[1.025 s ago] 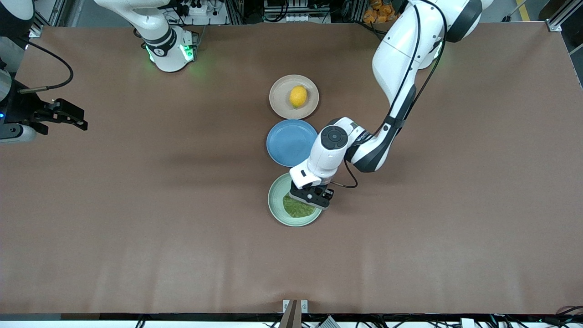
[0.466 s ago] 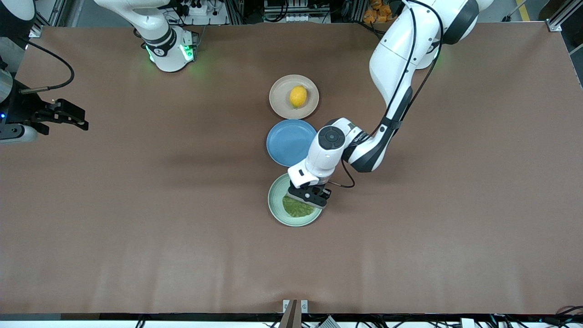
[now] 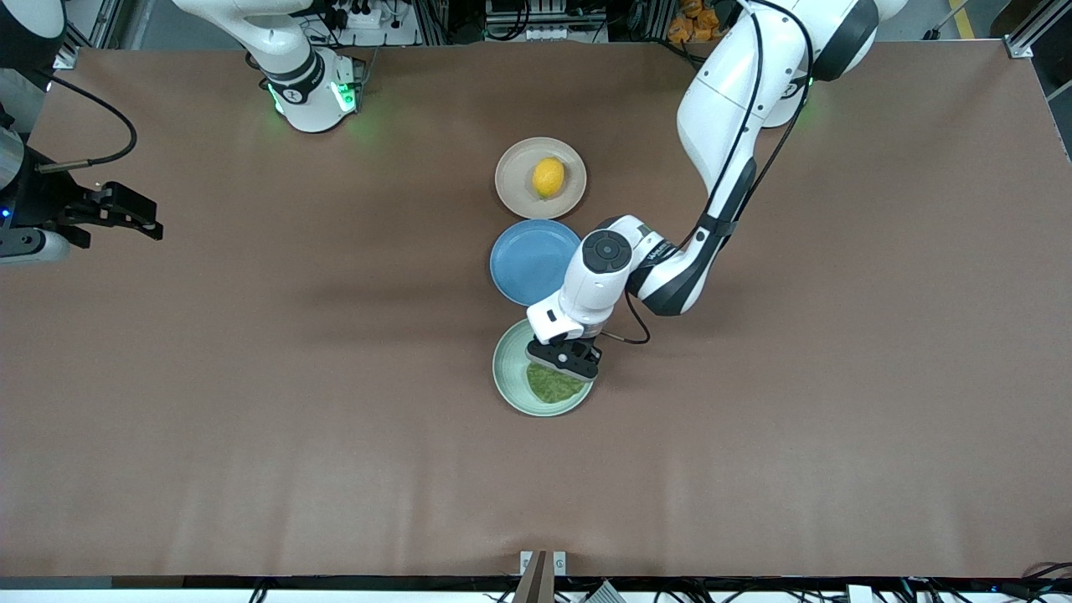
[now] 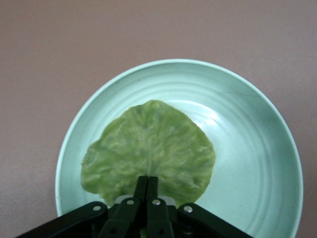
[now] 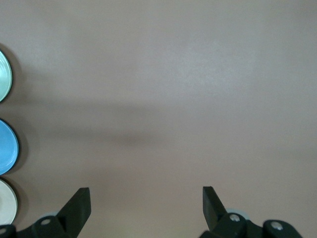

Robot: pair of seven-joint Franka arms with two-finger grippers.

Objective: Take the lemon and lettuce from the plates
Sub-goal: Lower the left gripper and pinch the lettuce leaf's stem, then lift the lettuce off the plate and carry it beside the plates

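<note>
The lettuce (image 3: 553, 385) lies on the mint green plate (image 3: 508, 377), the plate nearest the front camera. My left gripper (image 3: 563, 358) is low over that plate, shut on the lettuce's stem edge. In the left wrist view the black fingers (image 4: 142, 186) are pressed together at the edge of the lettuce (image 4: 148, 148), which spreads flat on the plate (image 4: 247, 148). The lemon (image 3: 548, 177) sits on the beige plate (image 3: 515, 180), farthest from the camera. My right gripper (image 3: 149, 224) waits open at the right arm's end of the table, and in the right wrist view (image 5: 146, 198) it is empty.
An empty blue plate (image 3: 523, 264) lies between the beige and mint plates, the three in a row touching or nearly so. The left arm's forearm hangs over the blue plate's edge. The right wrist view shows the rims of the mint (image 5: 4, 74), blue (image 5: 6, 146) and beige (image 5: 6, 201) plates.
My left gripper has come down a little over the mint plate and shut on the lettuce's edge. The right arm has not moved.
</note>
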